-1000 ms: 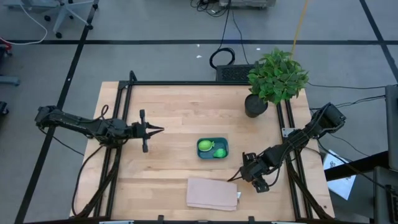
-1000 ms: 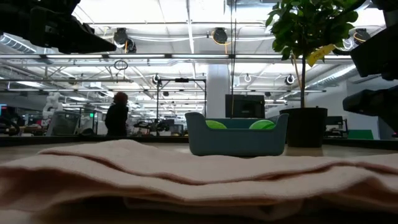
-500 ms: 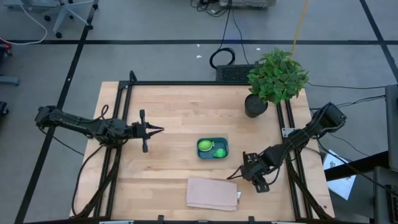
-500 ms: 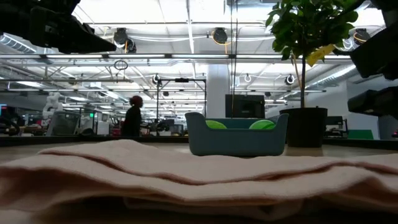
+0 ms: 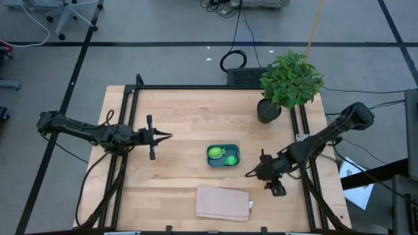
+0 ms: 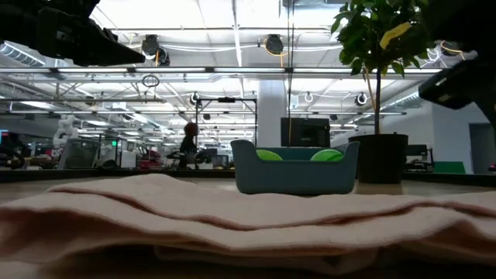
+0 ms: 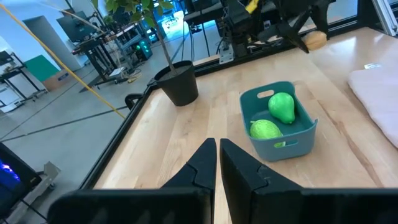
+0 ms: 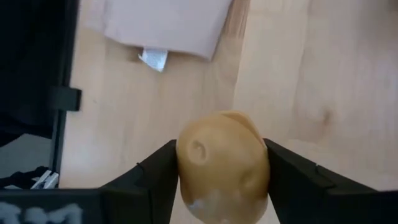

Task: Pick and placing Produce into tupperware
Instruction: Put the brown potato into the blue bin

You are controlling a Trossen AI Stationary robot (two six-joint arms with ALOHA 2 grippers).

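The teal tupperware (image 5: 223, 155) stands on the table's middle and holds two toy fruits, a bright green one (image 7: 283, 107) and a pale yellow-green one (image 7: 266, 129). Their tops show over its wall (image 6: 294, 174) in the low view. The orange fruit (image 8: 224, 165) sits in my right gripper (image 5: 252, 173), just right of the container and a little nearer. My left gripper (image 5: 164, 136) hovers shut to the container's left, pointing at it, and touches nothing. My right gripper pinches the orange fruit between its two fingers (image 8: 155, 177), one on each of its opposite sides (image 8: 186, 168). The fingers slant down from the table's right side. The fruit is lifted clear of the wood; it also shows in the left wrist view (image 7: 316, 39).
A beige folded cloth (image 5: 223, 202) lies near the table's near edge, in front of the container, and fills the low view's foreground (image 6: 248, 217). A potted plant (image 5: 290, 81) stands at the far right corner. Bare wood (image 5: 189, 117) lies between left gripper and container.
My right arm has risen and swung, so its gripper now points toward the container from the right, a little farther from the near edge than before. The fruit has come up with it.
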